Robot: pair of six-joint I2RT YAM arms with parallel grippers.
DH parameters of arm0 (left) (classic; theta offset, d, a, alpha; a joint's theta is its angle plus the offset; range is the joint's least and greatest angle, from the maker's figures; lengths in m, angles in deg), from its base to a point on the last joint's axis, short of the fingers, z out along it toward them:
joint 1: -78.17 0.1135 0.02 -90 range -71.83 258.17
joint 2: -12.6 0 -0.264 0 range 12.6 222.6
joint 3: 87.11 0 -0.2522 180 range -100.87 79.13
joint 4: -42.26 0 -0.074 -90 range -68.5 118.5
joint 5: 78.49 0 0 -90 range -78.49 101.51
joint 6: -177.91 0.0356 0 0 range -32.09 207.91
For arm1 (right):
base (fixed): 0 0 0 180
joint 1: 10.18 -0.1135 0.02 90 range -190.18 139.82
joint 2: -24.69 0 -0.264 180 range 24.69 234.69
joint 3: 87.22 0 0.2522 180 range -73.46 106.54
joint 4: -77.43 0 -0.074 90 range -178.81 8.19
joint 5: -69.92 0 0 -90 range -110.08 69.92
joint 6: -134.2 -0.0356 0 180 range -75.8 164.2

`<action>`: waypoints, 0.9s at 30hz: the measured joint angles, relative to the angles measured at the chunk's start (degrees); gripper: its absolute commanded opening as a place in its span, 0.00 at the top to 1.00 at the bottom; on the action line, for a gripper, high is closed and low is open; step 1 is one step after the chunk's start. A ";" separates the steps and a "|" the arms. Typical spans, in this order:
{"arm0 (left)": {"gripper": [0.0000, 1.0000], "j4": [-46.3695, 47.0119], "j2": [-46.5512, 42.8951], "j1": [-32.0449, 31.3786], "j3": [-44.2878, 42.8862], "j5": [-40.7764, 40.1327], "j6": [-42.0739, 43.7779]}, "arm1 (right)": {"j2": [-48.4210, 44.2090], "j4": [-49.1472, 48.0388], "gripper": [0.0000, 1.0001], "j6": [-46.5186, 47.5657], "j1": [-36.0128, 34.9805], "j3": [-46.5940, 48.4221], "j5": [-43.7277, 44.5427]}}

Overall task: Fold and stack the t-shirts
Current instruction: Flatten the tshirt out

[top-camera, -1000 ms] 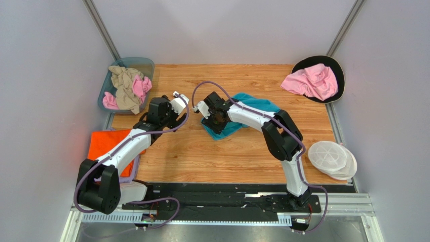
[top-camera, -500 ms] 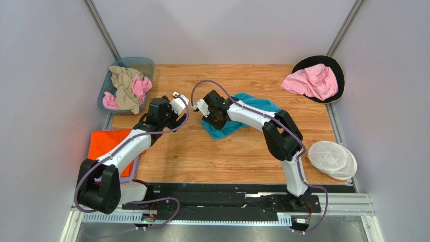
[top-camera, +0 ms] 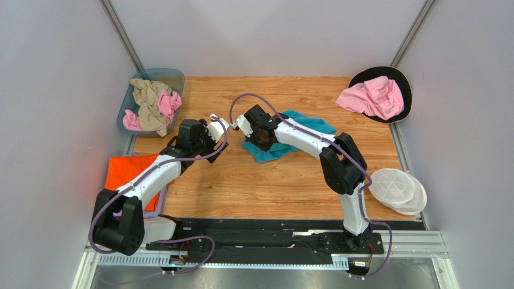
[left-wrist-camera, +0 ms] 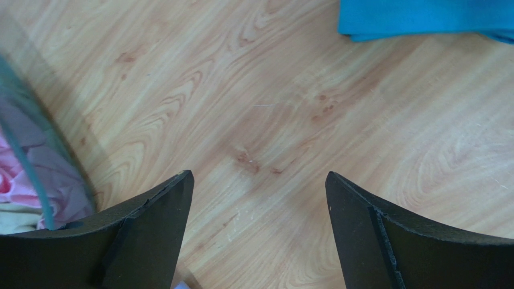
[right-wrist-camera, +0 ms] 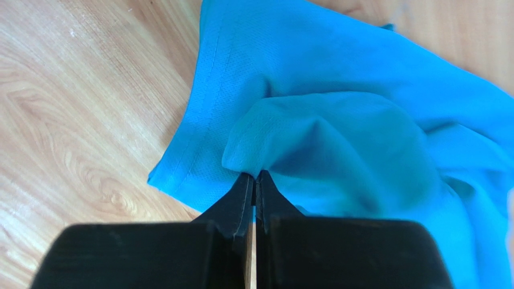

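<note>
A teal t-shirt (top-camera: pixel 288 139) lies crumpled on the wooden table (top-camera: pixel 271 180) near the middle; it fills the right wrist view (right-wrist-camera: pixel 338 132) and shows at the top of the left wrist view (left-wrist-camera: pixel 422 18). My right gripper (top-camera: pixel 260 136) is shut on a fold of the teal shirt (right-wrist-camera: pixel 256 174) and lifts it slightly. My left gripper (top-camera: pixel 212 139) is open and empty, well above bare wood (left-wrist-camera: pixel 259 180), left of the shirt. A folded orange shirt (top-camera: pixel 130 174) lies at the left edge.
A teal bin (top-camera: pixel 151 99) with beige and pink clothes stands at the back left; its wall shows in the left wrist view (left-wrist-camera: pixel 30 162). A pink shirt (top-camera: pixel 374 97) lies on a black dish at the back right. A white mesh lid (top-camera: pixel 395 189) lies at the right.
My right gripper has moved slightly up and away with the teal fold, drawing the shirt's near edge back. My left gripper has shifted a little right, toward the shirt.
</note>
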 measured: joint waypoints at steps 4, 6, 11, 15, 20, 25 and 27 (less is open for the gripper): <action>0.12 -1.53 1.25 0.00 -0.63 2.12 0.07 | -4.76 1.33 1.00 0.28 0.13 0.00 1.79; 0.12 -1.90 1.84 0.00 -1.16 2.73 0.07 | -6.80 1.46 1.00 0.31 0.13 0.00 2.58; 0.13 -1.95 1.95 0.00 -1.49 3.34 0.09 | -8.22 2.12 1.00 0.28 0.37 -0.04 3.80; 0.13 -2.01 2.91 0.00 -2.47 3.52 0.13 | -8.22 2.56 1.00 0.28 0.46 -0.39 4.15; 0.13 -2.14 5.05 -0.02 -4.68 4.44 0.09 | -8.24 2.69 1.00 0.31 0.59 -0.37 5.35; 0.15 -3.65 11.32 -1.73 -11.47 7.45 -0.35 | -8.90 4.02 0.97 -0.48 1.05 -0.35 7.26; 0.16 -4.07 14.32 -3.17 -14.47 8.33 -1.05 | -9.70 5.05 0.95 -0.92 2.23 -0.35 8.50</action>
